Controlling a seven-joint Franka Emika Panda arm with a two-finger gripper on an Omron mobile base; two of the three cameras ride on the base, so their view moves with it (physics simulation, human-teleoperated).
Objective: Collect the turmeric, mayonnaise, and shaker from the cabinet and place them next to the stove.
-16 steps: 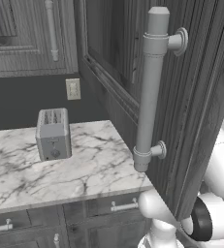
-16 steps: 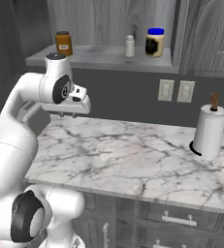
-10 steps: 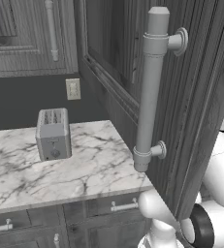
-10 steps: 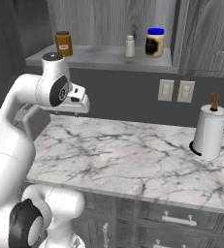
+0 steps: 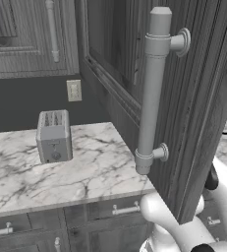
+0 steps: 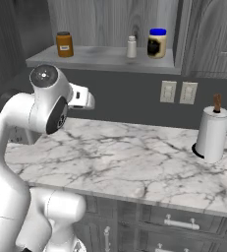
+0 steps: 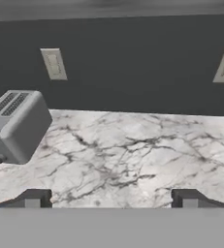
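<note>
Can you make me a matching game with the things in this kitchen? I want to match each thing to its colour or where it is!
Things:
1. turmeric
2. mayonnaise
3. shaker
4. toaster

Clues:
A. blue lid
B. sits on the marble counter
C. orange-brown jar at the shelf's left end
D. tiny and pale, between the two jars

Pairs: 1-C, 2-A, 3-D, 4-B

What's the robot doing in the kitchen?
The robot is getting ready to fetch three little jars. The cabinet door is swung open, and the turmeric, shaker and mayonnaise all stand on its shelf. None has been picked up yet. The end effector is open and holds nothing, hanging over the marble counter near the toaster.
</note>
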